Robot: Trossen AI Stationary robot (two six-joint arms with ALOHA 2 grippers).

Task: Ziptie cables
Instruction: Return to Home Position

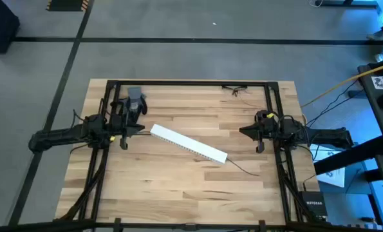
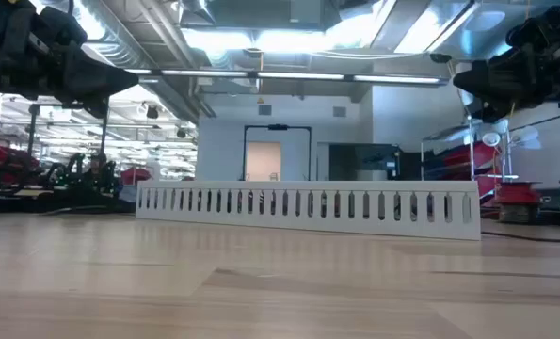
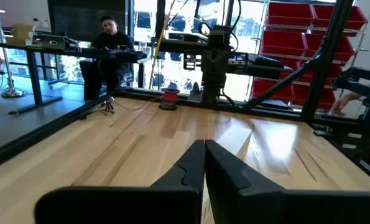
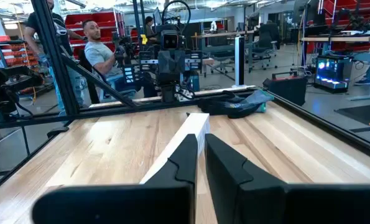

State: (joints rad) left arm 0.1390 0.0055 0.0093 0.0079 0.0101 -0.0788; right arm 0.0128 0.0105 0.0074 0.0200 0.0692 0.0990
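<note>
A long flat white slotted strip (image 1: 189, 144) lies slantwise on the wooden table's middle; it also shows in the low view (image 2: 308, 207) and the right wrist view (image 4: 196, 127). One thin dark cable strand (image 1: 240, 168) trails from its right end toward the near edge. More thin dark cables (image 1: 235, 89) lie bunched at the far edge. My left gripper (image 1: 140, 129) hovers shut, just left of the strip's left end. My right gripper (image 1: 241, 131) hovers shut, to the right of the strip. Both are raised above the table (image 2: 261, 282) and touch nothing.
A grey and dark bundle (image 1: 136, 100) lies near the far left, beside my left arm, and shows in the right wrist view (image 4: 237, 103). A black frame (image 1: 191, 82) runs along the table's edges. People sit beyond the table (image 3: 113, 46) (image 4: 101, 56).
</note>
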